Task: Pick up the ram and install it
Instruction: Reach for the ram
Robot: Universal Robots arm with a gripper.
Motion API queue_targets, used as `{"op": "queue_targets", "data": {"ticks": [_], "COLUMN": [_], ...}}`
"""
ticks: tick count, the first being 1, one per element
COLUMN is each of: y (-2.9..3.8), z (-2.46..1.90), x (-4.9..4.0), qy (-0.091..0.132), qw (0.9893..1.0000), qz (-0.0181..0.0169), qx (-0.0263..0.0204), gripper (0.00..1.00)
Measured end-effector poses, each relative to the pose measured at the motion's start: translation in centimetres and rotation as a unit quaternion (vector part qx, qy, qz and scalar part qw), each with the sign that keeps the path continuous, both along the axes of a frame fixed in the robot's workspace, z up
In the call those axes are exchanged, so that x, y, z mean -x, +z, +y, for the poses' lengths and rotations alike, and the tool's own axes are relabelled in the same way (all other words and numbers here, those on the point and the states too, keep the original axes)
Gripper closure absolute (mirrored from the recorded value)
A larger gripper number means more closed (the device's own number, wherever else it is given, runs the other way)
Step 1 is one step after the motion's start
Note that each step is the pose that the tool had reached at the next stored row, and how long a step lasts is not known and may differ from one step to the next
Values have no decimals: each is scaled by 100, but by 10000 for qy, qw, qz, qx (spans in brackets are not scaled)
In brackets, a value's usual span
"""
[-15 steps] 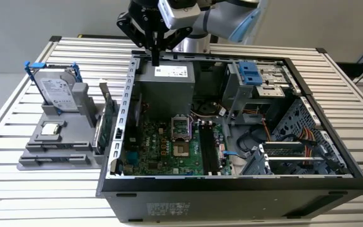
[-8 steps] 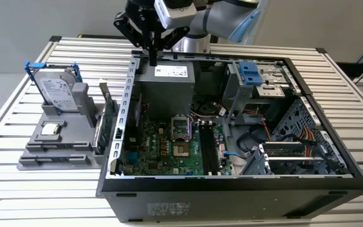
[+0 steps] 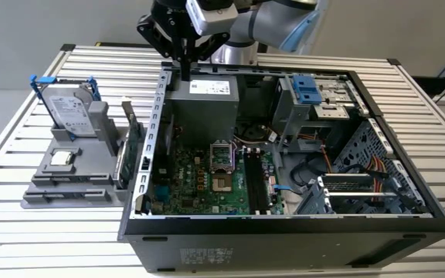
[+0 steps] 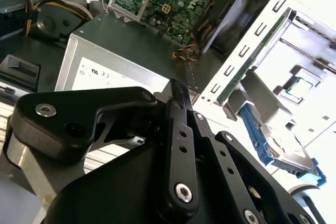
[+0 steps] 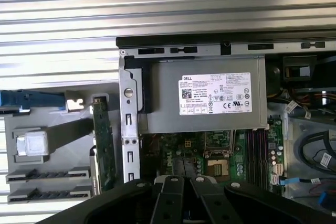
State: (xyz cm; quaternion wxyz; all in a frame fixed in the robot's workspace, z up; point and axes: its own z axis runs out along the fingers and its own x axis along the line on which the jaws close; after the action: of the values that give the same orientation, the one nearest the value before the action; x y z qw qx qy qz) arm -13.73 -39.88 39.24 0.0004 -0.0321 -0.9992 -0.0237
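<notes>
Fingers [image 3: 183,66] are closed on nothing, poised over the far wall of the case [image 3: 284,223] on the worktop [image 3: 21,231]. Ram [image 3: 132,153] stands on edge in the black motherboard slots, inside the case: judged light, stiff and fragile, best gripped across its bare upper edge, clear of the chips. Its lower edge is hidden in its slot, and the latch state of the slots [image 3: 255,184] is unclear.

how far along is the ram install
The install looks done: the ram stands in the black motherboard slots, and the grey holder's ram slots look empty. In hand: nothing; the gripper hangs shut and empty above the power supply. Left: nothing.
</notes>
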Motion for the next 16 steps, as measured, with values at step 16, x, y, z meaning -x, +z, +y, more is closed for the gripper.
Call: {"op": "queue_targets", "data": {"ticks": [16], "y": [-2], "z": [0], "x": [49], "qy": [0], "qw": [10000], "qz": [5], "qx": [0], "gripper": [100]}}
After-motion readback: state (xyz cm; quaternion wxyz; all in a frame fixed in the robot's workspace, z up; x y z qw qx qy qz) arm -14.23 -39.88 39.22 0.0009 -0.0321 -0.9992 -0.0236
